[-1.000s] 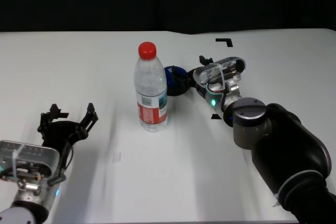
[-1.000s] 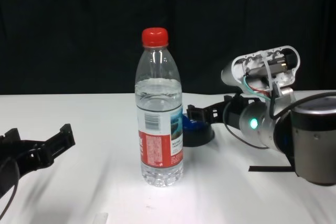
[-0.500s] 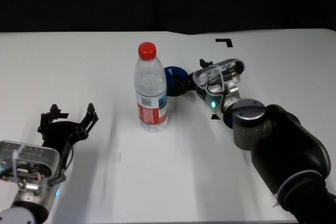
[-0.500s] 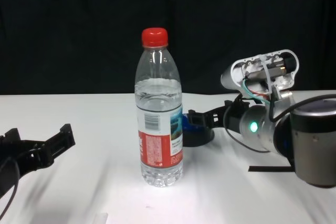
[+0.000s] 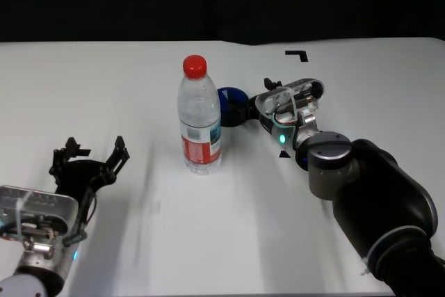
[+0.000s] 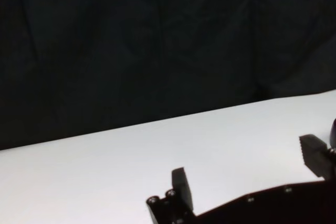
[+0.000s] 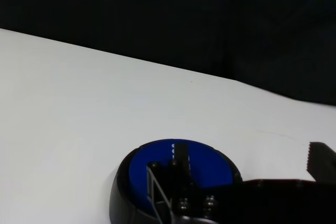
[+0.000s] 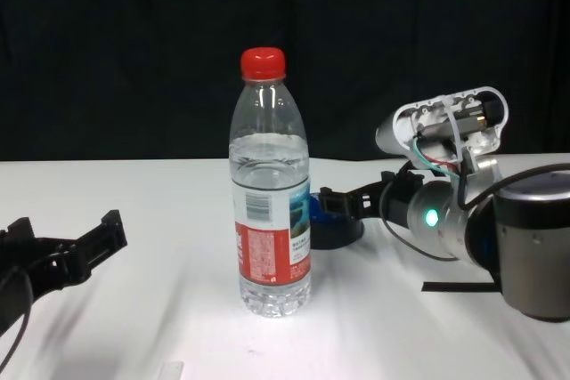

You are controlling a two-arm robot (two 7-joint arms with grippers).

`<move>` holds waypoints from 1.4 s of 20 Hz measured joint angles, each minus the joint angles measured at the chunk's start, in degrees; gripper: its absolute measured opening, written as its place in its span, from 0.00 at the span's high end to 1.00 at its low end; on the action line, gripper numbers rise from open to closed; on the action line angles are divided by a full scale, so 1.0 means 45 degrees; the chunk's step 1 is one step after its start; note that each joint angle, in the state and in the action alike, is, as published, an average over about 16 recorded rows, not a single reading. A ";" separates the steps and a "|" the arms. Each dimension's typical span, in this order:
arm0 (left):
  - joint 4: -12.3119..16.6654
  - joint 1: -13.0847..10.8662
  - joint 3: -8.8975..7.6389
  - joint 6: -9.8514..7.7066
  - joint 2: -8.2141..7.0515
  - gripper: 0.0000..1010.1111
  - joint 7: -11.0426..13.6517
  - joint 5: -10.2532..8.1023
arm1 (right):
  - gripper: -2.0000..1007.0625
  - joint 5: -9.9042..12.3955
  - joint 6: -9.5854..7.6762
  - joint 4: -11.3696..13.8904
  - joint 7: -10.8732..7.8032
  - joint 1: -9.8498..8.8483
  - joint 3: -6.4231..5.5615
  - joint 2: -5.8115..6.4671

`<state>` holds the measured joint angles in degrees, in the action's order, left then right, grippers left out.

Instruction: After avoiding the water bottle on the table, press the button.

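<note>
Head cam: high, looked fwd and down over the table (image 5: pixel 104 88); took in the whole scene incl. the water bottle (image 5: pixel 200 117), the button (image 5: pixel 230 106) and both arms.
Chest cam: low, near tabletop level, faced fwd at a dark backdrop; water bottle (image 8: pixel 270 193) close and centre, button (image 8: pixel 328 217) behind it. Shared w/ head cam: bottle, button, both arms.
Left wrist cam: just behind the left gripper (image 6: pixel 252 182), looked across bare table (image 6: pixel 105 156) to the backdrop.
Right wrist cam: just behind the right gripper (image 7: pixel 252 166), v. close to the button (image 7: pixel 173 174); button shared w/ head and chest cams.
</note>
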<state>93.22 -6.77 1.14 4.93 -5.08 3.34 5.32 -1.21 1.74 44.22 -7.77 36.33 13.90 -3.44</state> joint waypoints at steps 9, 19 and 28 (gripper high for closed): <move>0.0000 0.0000 0.0000 0.0000 0.0000 0.01 0.0000 0.0000 | 0.00 0.0162 0.0217 0.0345 -0.0065 -0.0080 -0.0116 0.0008; 0.0000 0.0000 0.0000 0.0000 0.0000 0.01 0.0000 0.0000 | 0.00 0.0355 0.0497 0.1186 -0.0071 -0.0373 -0.0218 0.0078; 0.0000 0.0000 0.0000 0.0000 0.0000 0.01 0.0000 0.0000 | 0.00 0.0511 0.0599 0.2129 0.0024 -0.0884 -0.0325 0.0173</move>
<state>93.22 -6.77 1.14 4.93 -5.08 3.35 5.32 1.09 4.43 53.80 -7.66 32.35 12.44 -2.66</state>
